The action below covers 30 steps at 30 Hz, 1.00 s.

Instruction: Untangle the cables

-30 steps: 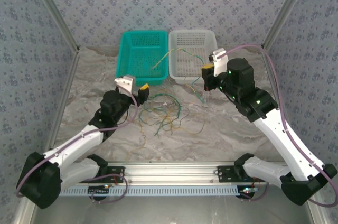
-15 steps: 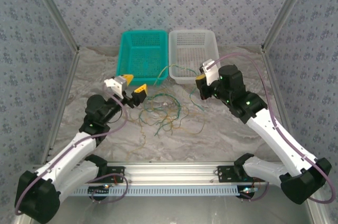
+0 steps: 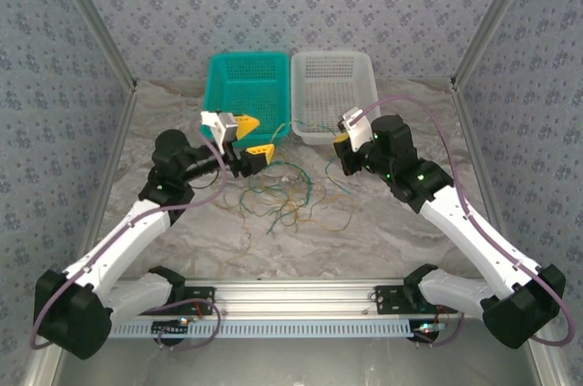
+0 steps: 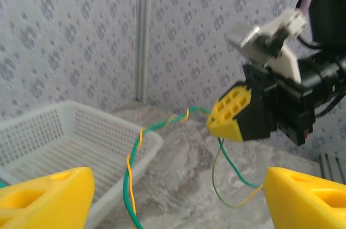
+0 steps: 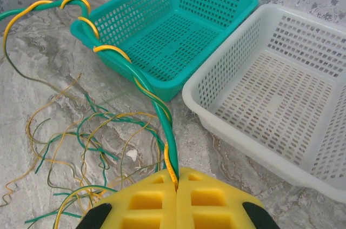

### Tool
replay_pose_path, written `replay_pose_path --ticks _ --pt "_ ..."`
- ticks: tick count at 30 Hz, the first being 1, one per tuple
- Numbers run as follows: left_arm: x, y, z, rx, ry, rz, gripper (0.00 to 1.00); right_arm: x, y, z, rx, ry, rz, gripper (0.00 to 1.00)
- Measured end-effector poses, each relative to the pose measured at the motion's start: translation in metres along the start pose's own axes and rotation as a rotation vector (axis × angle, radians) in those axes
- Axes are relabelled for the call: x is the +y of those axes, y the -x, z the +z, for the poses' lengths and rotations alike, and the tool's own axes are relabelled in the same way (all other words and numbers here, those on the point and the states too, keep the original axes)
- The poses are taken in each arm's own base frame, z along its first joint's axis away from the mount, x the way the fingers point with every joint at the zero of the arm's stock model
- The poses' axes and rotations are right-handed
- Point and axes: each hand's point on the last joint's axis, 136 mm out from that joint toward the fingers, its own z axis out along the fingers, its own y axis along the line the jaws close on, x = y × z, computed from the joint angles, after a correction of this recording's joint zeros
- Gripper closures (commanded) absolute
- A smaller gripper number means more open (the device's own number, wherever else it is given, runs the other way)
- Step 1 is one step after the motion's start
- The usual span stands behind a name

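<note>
So the tabletop (image 3: 392, 222) has the teal basket (image 3: 246, 56) and the white basket (image 3: 332, 54) side by side at its far edge, and both arms are reaching in toward the middle from the near corners. Most of the cables (image 3: 282, 197) lie in a loose green and yellow mess mid-table, between the two arms and just in front of the baskets. The right gripper (image 3: 339, 143) has its fingers pinched tight on a twisted pair (image 5: 157, 105), one green wire and one yellow wound round each other, lifted up off the pile. Here's the bit that matters: from that pinch the pair runs out leftward, roughly along the front of the baskets, toward the left gripper (image 3: 253, 137) — so its long axis goes across the table, arm to arm. The left gripper's fingers are spread wide with nothing in them, and in its wrist view the pair (image 4: 131, 177) drops down through the gap, closer to the one finger (image 4: 46, 199) than the other. I'd say the left arm is the one placed to grab the free run — it just needs the pair more centred before closing, or it'll only nick one wire.
</note>
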Motion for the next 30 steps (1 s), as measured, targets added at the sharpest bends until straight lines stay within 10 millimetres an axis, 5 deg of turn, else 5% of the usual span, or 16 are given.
replay_pose_path --ticks 5,12,18,21,30 --pt "0.008 -0.030 0.008 0.087 -0.002 -0.056 0.22 -0.001 0.002 -0.003 -0.017 -0.003 0.001 1.00" --pt "0.011 -0.040 0.011 0.114 -0.007 -0.054 0.37 -0.007 0.008 -0.006 -0.044 -0.009 0.031 1.00" --pt "0.015 -0.048 0.014 0.134 -0.005 -0.059 0.73 -0.005 0.010 -0.005 -0.053 0.004 0.042 1.00" --pt "0.020 -0.047 0.014 0.129 0.026 -0.059 1.00 -0.007 0.010 -0.004 -0.054 0.000 0.052 1.00" --pt "0.032 -0.044 0.003 0.094 0.141 -0.033 1.00 -0.012 0.001 0.006 -0.024 -0.010 0.072 1.00"
